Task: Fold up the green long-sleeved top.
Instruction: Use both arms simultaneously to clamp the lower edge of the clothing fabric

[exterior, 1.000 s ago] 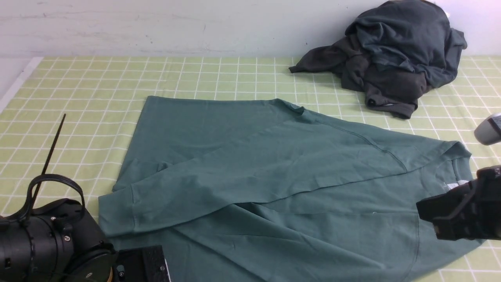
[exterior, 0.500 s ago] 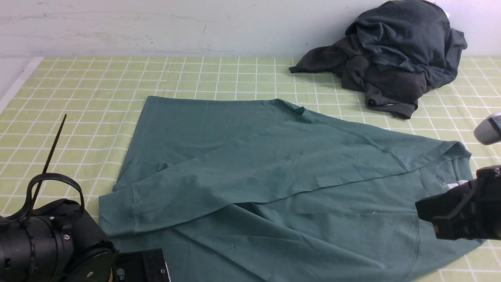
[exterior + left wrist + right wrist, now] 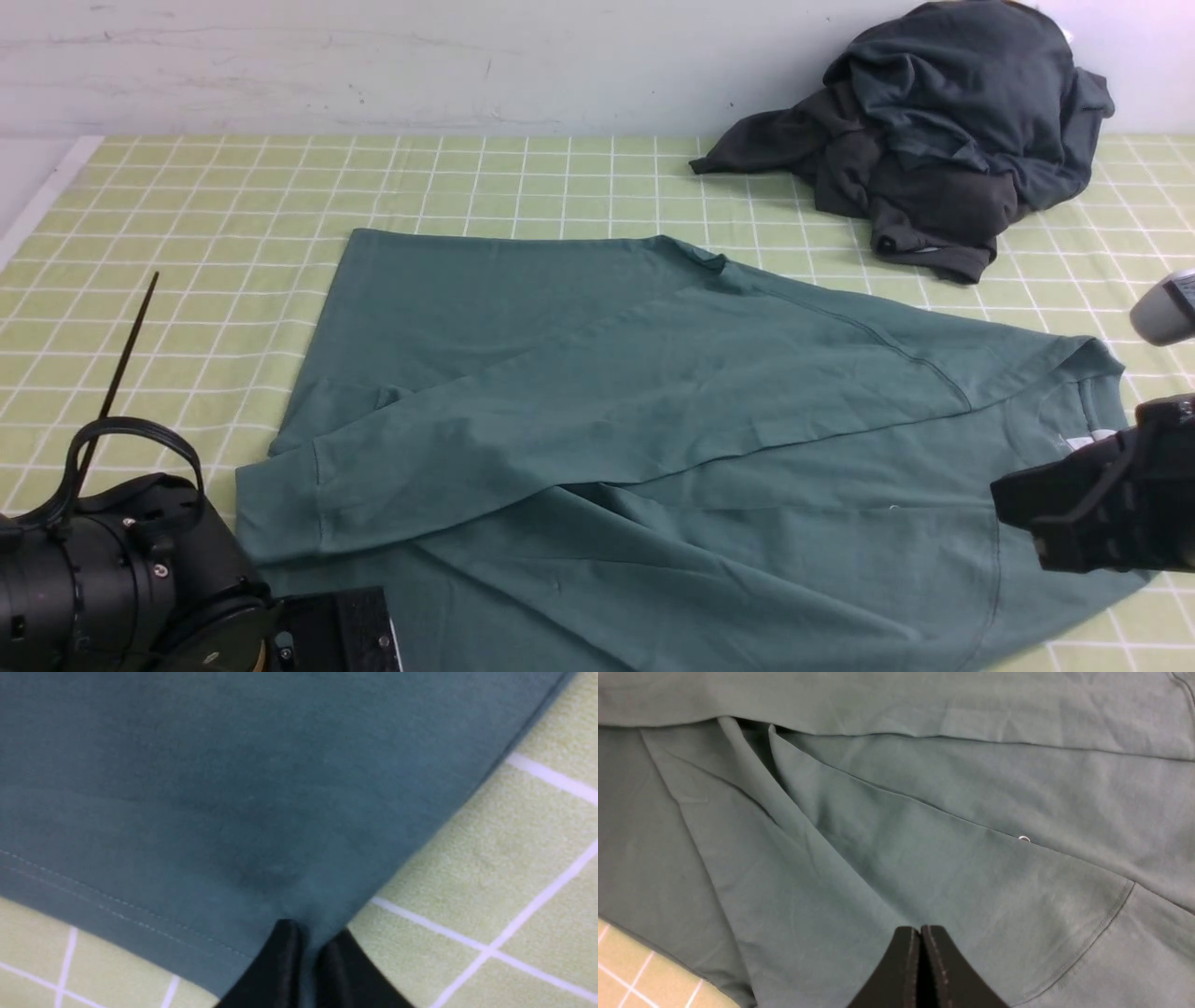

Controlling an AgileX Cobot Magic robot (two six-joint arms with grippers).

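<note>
A pale wall [image 3: 373,56] backs a table covered in a yellow-green checked tablecloth [image 3: 233,215]; a dark charcoal heap of clothes [image 3: 943,121] sits at the far right, apart from the work; the green long-sleeved top [image 3: 607,373] lies spread across the middle, its long axis running side to side across the robot, the hem [image 3: 117,905] toward the left arm and the ribbed neck [image 3: 1088,392] toward the right; one sleeve [image 3: 579,420] is laid slantwise over the body, its cuff [image 3: 275,504] ending near the left edge. The left gripper [image 3: 306,947] has its fingers pinched on the near hem corner, a sliver of teal cloth showing between them; the right gripper [image 3: 920,933] has its fingers pressed together well above the cloth by the near shoulder seam, with nothing between them. So each arm sits at its own end of the near long edge, and the garment stretches away from both sets of fingers toward the wall; the likely next move is to raise that edge and carry it across to the far one, both ends kept level so the fold runs along the long axis.
</note>
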